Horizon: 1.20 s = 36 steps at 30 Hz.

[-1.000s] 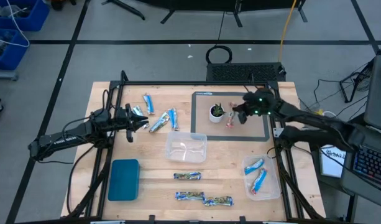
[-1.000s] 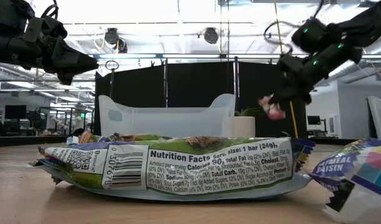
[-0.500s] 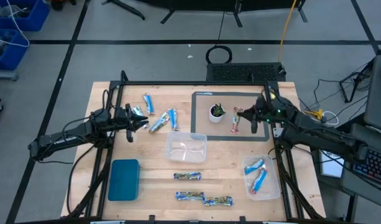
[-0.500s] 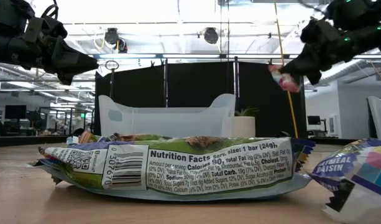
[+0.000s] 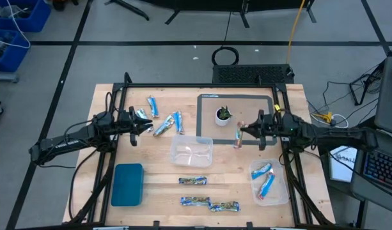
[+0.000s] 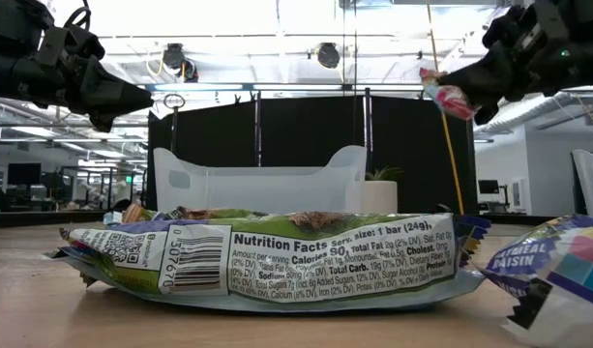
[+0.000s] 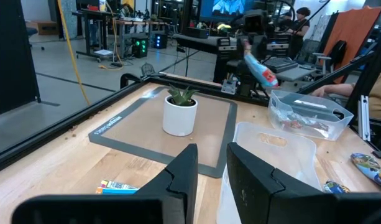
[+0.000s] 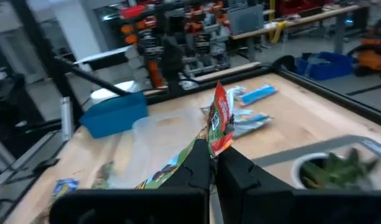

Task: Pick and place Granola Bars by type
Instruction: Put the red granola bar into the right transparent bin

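Note:
My right gripper (image 5: 245,131) hangs over the near edge of the grey mat (image 5: 208,137), shut on a red granola bar (image 5: 238,137) that also shows in the low view (image 6: 445,97) and the left wrist view (image 7: 261,68). Several blue bars (image 5: 164,121) lie flat on the wood at the far left. Beside them my left gripper (image 5: 148,128) hovers level, its fingers a narrow gap apart with nothing between them (image 7: 212,177). Three patterned bars (image 5: 202,198) lie near the front edge. Two blue bars lie in the right clear tub (image 5: 269,182). My right gripper pinches the red bar's upper end (image 8: 212,148) between its two fingertips. The fingers lie level and point toward the table's left. The bar hangs tilted beyond the tips, lifted clear of the mat.
A white pot with a green plant (image 5: 222,115) stands on the mat just beyond the held bar. A clear tub (image 5: 192,151) sits mid-table with nothing in it, and a blue tray (image 5: 126,184) at the near left. Black frame rails run along the table's sides.
My right gripper has swung from beside the plant pot toward the near edge, turning until it points level at the table's left. The red bar has gone with it and has risen, staying pinched at one end.

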Tool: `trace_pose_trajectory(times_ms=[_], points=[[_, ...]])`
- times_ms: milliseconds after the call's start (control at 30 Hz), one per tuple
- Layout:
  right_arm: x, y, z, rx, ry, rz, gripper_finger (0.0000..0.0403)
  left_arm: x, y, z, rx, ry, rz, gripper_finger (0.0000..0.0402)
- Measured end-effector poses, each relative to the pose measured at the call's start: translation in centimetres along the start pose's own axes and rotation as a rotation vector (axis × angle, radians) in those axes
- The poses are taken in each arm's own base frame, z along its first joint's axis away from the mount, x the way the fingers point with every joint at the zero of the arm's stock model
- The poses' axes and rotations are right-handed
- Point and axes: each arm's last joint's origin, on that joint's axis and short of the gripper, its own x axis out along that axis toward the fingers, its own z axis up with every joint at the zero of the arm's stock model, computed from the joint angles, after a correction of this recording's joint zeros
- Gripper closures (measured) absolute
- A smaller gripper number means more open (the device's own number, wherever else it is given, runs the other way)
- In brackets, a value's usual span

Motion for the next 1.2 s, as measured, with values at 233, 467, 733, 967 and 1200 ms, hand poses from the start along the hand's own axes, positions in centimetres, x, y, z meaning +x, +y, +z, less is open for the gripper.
trace_pose_trajectory(times_ms=[233,467,733,967,1200], points=[[0.0,2.5,0.3,-0.083,-0.07,0.11,0.0403,0.0,0.0,0.0,0.0,0.0,0.0,0.0309],[-0.5,4.6,2.2,-0.173,-0.033,0.054,0.0403,0.0,0.0,0.0,0.0,0.0,0.0,0.0309],[-2.0,6.6,6.7,-0.253,0.043,0.048,0.0402,0.0,0.0,0.0,0.0,0.0,0.0,0.0309],[-2.9,7.2,8.6,-0.268,0.064,0.084,0.0403,0.0,0.0,0.0,0.0,0.0,0.0,0.0309],[-2.9,7.1,7.6,-0.185,0.189,0.064,0.0403,0.0,0.0,0.0,0.0,0.0,0.0,0.0309]])
